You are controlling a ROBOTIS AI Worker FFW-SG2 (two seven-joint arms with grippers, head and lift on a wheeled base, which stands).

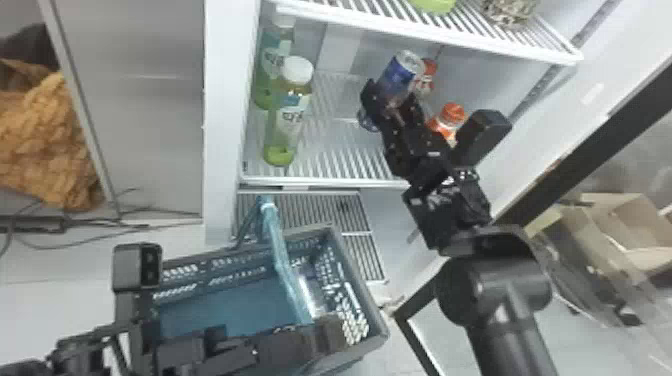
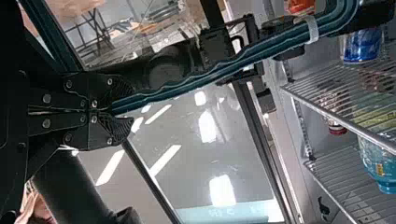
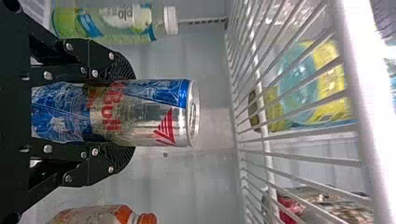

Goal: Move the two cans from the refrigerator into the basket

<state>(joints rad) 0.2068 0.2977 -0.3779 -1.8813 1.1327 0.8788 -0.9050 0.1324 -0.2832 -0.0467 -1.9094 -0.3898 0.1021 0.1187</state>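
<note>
Inside the refrigerator, my right gripper [image 1: 392,102] is around a blue and silver can [image 1: 401,72], whose top points up and slightly right. In the right wrist view, both fingers of the right gripper [image 3: 126,112] press the sides of the can [image 3: 154,112]. A partly hidden blue thing [image 1: 367,121] shows beside the gripper; I cannot tell if it is a can. Below the shelf stands the grey basket [image 1: 357,280]. My left gripper [image 1: 322,330] is at its raised teal handle [image 1: 281,255]; in the left wrist view, the left gripper [image 2: 122,111] is shut on the handle [image 2: 187,88].
Two green bottles [image 1: 287,120] stand at the left of the shelf [image 1: 330,177]. Orange-capped bottles [image 1: 450,117] are right of and behind my right gripper. An upper wire shelf [image 1: 450,37] lies above the can. The open door's dark frame [image 1: 590,145] is to the right.
</note>
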